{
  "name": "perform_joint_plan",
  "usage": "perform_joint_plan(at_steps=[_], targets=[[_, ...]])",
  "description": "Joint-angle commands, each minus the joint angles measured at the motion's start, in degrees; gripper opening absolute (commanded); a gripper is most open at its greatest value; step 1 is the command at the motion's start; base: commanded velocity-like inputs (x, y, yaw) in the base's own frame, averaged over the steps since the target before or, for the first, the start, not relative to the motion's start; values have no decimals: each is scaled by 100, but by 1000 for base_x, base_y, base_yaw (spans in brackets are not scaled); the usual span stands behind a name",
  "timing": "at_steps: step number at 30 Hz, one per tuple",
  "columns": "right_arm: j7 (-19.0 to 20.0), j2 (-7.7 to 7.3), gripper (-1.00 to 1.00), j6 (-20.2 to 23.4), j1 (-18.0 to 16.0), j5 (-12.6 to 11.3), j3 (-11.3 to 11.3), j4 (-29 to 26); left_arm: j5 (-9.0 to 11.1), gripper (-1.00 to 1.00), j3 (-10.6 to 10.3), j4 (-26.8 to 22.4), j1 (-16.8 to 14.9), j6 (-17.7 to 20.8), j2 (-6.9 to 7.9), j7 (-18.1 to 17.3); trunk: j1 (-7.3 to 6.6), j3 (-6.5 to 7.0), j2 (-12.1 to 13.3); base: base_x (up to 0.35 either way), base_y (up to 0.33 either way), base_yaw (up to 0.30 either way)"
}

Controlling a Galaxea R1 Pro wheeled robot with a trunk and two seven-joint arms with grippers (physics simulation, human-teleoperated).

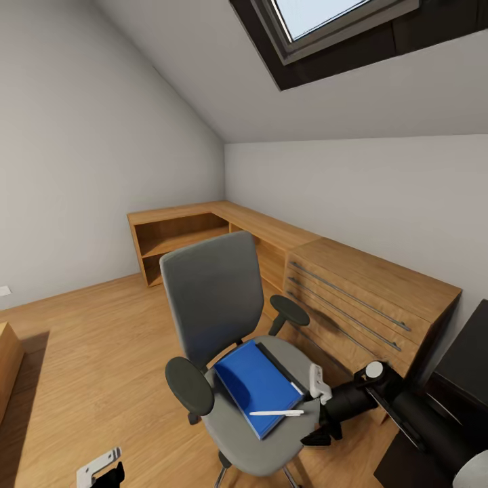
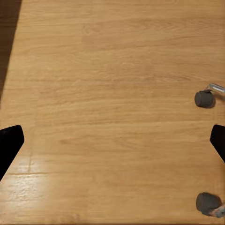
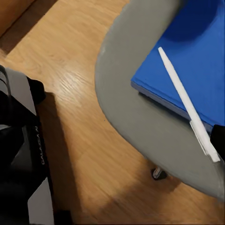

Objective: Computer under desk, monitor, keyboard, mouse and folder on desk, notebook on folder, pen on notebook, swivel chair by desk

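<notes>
The grey swivel chair [image 1: 215,298] stands in the middle of the room, facing me. On its seat lies a blue folder-like cover [image 1: 254,383] with a dark strip along its far edge, and a white pen [image 1: 276,412] rests on top. In the right wrist view the pen [image 3: 185,101] lies diagonally across the blue cover [image 3: 197,61]. My right gripper [image 1: 316,410] hangs open at the seat's right edge, beside the pen's clip end, with one dark fingertip [image 3: 218,140] showing. My left gripper [image 1: 100,470] is low above the floor, open and holding nothing.
A wooden L-shaped desk [image 1: 271,230] with open shelves runs along the far walls and ends in a drawer chest [image 1: 366,298] close behind the chair. A dark block [image 1: 468,366] sits at the right. Two chair casters [image 2: 205,99] stand on the wood floor [image 2: 112,70].
</notes>
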Motion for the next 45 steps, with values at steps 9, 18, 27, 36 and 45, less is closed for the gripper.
perform_joint_plan(at_steps=[9,18,27,36,45], targets=[[-409,358,100,50,-5,586,6,373,49,100,-10,62,-2,-14,25,11,-1,-6,-3,152,0,0],[-798,763,100,36,-5,1137,111,759,54,100,-10,63,-2,-15,28,12,-1,-6,-3,105,0,0],[-947,993,100,-23,-5,1423,109,908,64,100,10,46,-10,-16,-29,37,-1,-6,-3,22,0,0],[-1024,1122,100,-113,-5,1465,41,1020,-116,100,-78,336,-10,-305,-293,42,-1,-6,-3,0,0,0],[-1132,1119,100,-113,-5,1464,41,1025,-121,100,-73,626,-10,-441,-300,47,87,-78,-164,0,0,0]])
